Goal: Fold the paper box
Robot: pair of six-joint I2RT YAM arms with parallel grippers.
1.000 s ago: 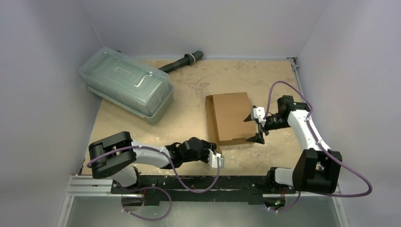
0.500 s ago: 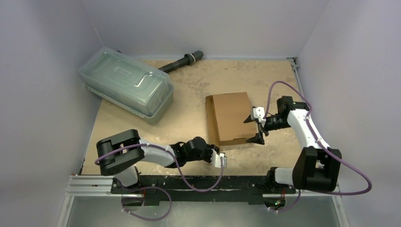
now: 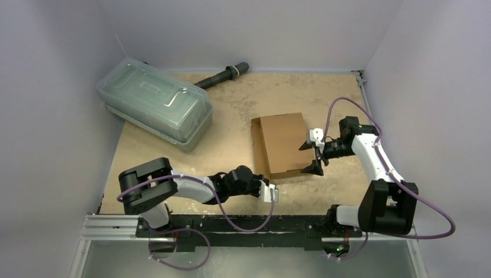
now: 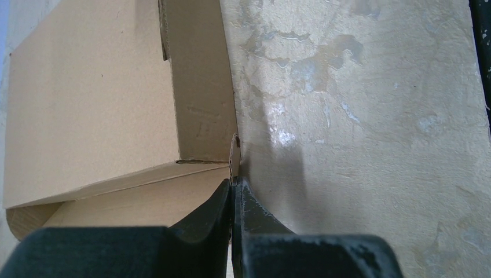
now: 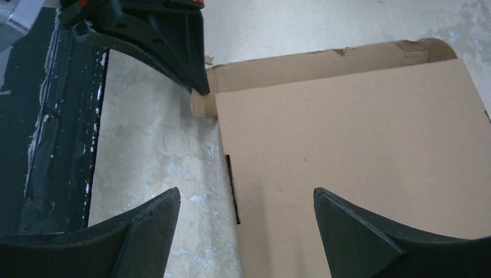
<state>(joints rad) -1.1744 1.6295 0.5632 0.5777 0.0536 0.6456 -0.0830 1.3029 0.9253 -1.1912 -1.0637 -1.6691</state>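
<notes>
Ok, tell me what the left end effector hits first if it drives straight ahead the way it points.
The paper box: the shut left end effector points at its near corner, whose upright cardboard edge sits right at the tips. Whether they touch it is unclear from the wrist view.

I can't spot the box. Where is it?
In the top view, the paper box lies right of centre, between the left gripper and the right gripper.

The left gripper, its fingers pressed together, touches its tips to a thin corner edge of the box, which spreads leftward, with mottled table to the right.
</notes>
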